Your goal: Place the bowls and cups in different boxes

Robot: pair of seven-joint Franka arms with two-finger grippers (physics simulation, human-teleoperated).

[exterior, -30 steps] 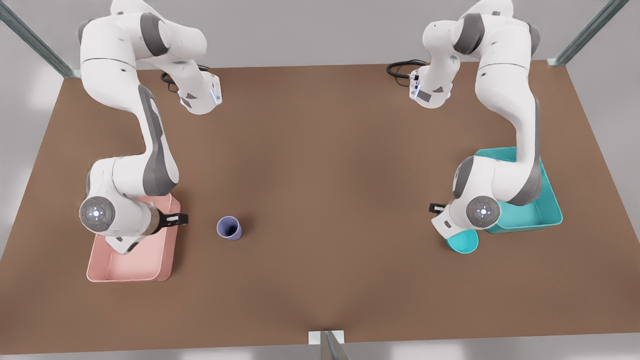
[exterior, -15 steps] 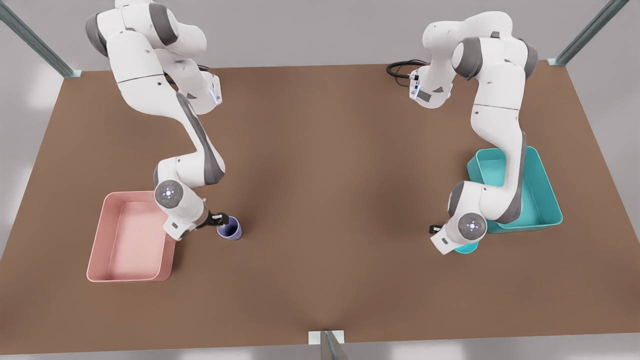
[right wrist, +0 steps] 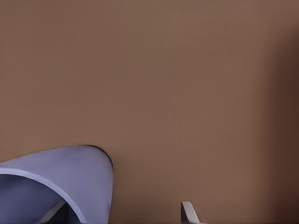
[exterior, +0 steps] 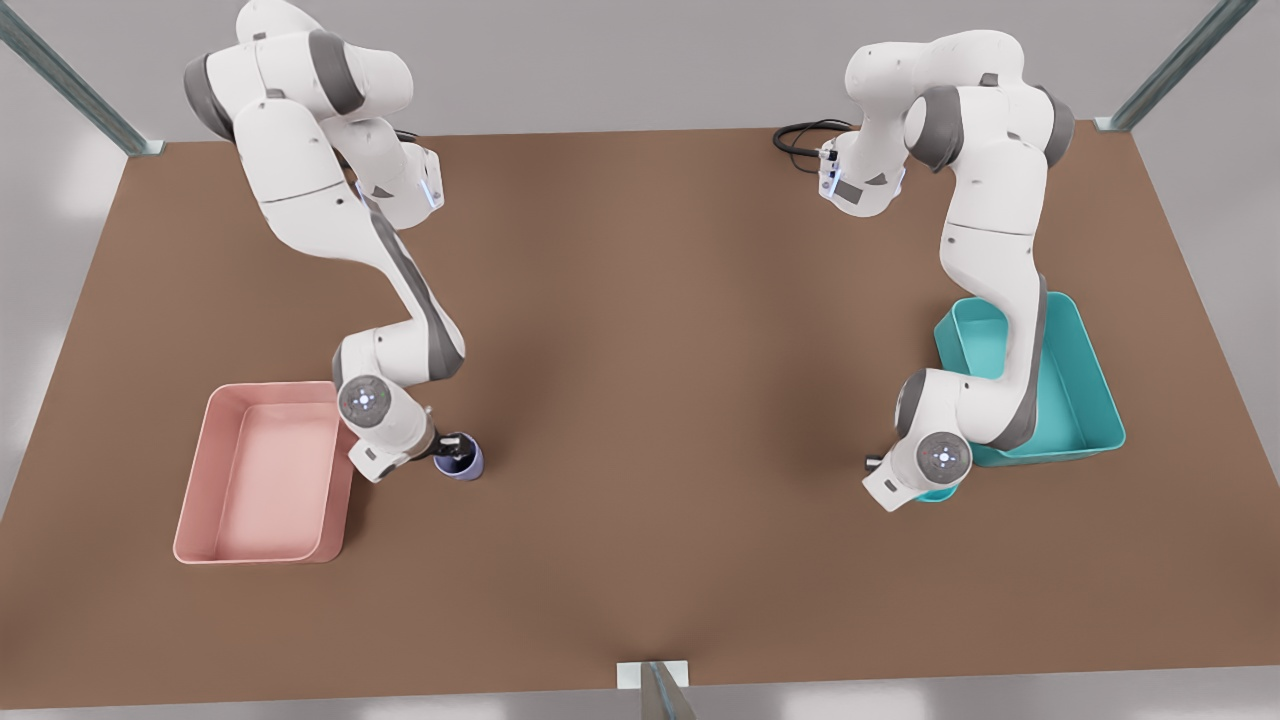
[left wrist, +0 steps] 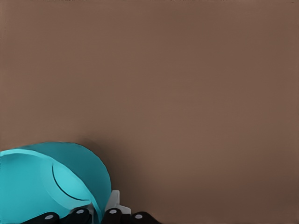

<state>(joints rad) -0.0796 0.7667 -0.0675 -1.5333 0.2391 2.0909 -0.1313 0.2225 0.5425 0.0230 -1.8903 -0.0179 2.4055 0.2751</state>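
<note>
While each tool straddles a rim for pickup, right tool (exterior: 452, 443) brackets cup (exterior: 460, 460), left tool (left wrist: 96, 215) bowl (left wrist: 46, 179); closure unclear.

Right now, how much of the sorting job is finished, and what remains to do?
Nothing is sorted yet: the pink box and the teal box hold nothing. In hand: the right gripper is at the lavender cup, one finger inside its rim; the left gripper is at the teal bowl, fingers astride its wall. Both items sit on the table. Lifting and placing remain.
</note>
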